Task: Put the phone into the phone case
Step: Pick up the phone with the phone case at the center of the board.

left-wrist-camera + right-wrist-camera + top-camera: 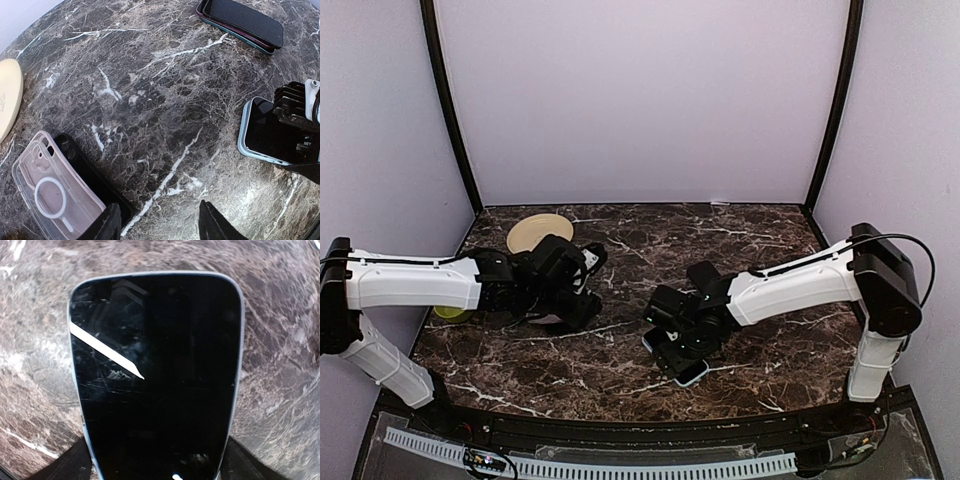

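**Top view.** Left gripper (570,292) sat left of centre. Right gripper (682,338) sat right of centre, over the phone (690,374), whose lower end showed beneath it. Plate (538,232) lay at upper left.

**Left wrist.** Fingers (107,225) stood apart with bare table (150,100) between them. Clear case (50,195) lay flat at lower left, just beside one finger. The phone lay at the right edge under the right gripper, well apart from the case. Second phone (245,22) lay at upper right.

**Right wrist.** The phone filled the frame, screen up. A finger flanked each side of its lower end; whether they pressed it could not be told.
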